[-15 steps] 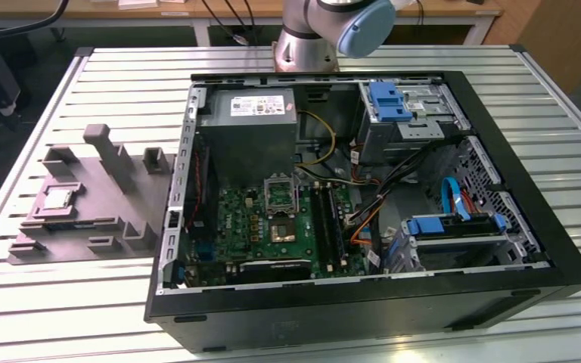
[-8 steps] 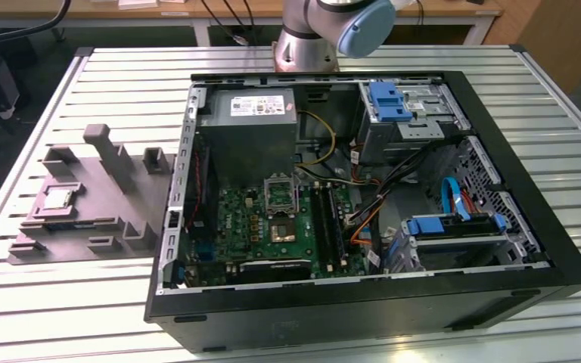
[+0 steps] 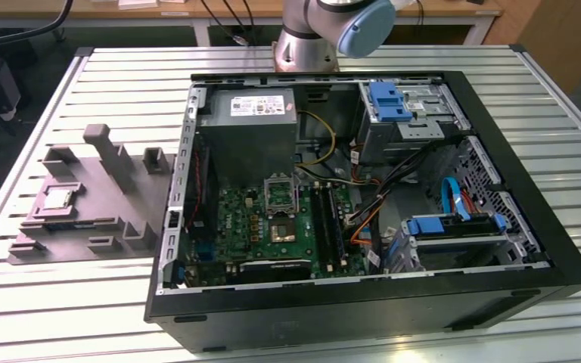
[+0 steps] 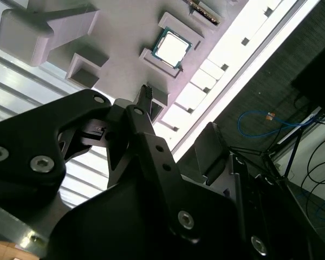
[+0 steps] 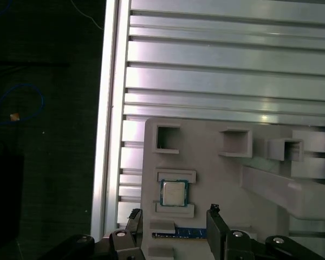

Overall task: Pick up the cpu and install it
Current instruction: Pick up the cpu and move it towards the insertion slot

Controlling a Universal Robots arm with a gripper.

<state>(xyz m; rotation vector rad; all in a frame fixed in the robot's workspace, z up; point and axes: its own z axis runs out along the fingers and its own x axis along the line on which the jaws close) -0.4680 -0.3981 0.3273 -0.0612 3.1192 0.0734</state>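
The cpu [image 3: 57,199] is a small silvery square chip lying flat in a recess of the grey plastic tray [image 3: 94,198] on the slatted table, at the exterior view's left of the computer case. Both wrist views look down on the cpu [image 5: 173,193] [image 4: 171,47] in its tray pocket. My gripper [image 5: 173,212] hangs well above the tray [image 5: 216,179], open, with nothing between its black fingers [image 5: 213,210]. The cpu lies about in line with the gap between them. The green motherboard's metal-framed socket [image 3: 281,193] sits inside the open case.
The open black computer case [image 3: 371,302] holds a grey power supply [image 3: 248,125], blue drive brackets [image 3: 389,100] and cables. Raised blocks [image 3: 104,144] stand up from the tray. A memory stick [image 5: 179,234] lies beside the cpu pocket. The table edge [image 5: 105,135] runs close to the tray.
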